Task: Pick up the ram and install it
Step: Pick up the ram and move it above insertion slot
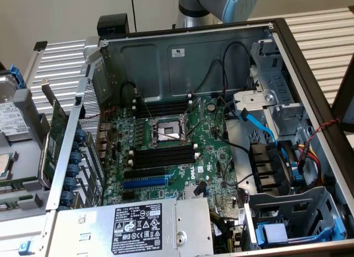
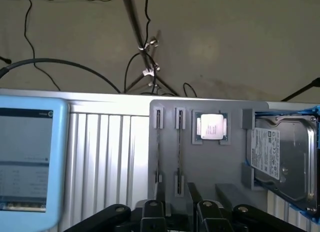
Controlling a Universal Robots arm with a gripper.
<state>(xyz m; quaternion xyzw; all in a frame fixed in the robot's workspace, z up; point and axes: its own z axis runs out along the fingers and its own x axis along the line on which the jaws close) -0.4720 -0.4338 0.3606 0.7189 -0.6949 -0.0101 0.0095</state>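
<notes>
Ram (image 2: pixel 179 152): on edge in grey tray (image 2: pixel 230 177) slot beside CPU (image 2: pixel 211 127); not yet lifted. Pincer (image 2: pixel 180 208): released, empty, near ram's end. Motherboard memory slots (image 1: pixel 164 155): unfilled; pickup and install outstanding.

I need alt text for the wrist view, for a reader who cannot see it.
The open gripper faces a grey holder with two ram sticks on edge in narrow slots, a processor and a hard drive. A blue-framed screen is off to one side.
</notes>
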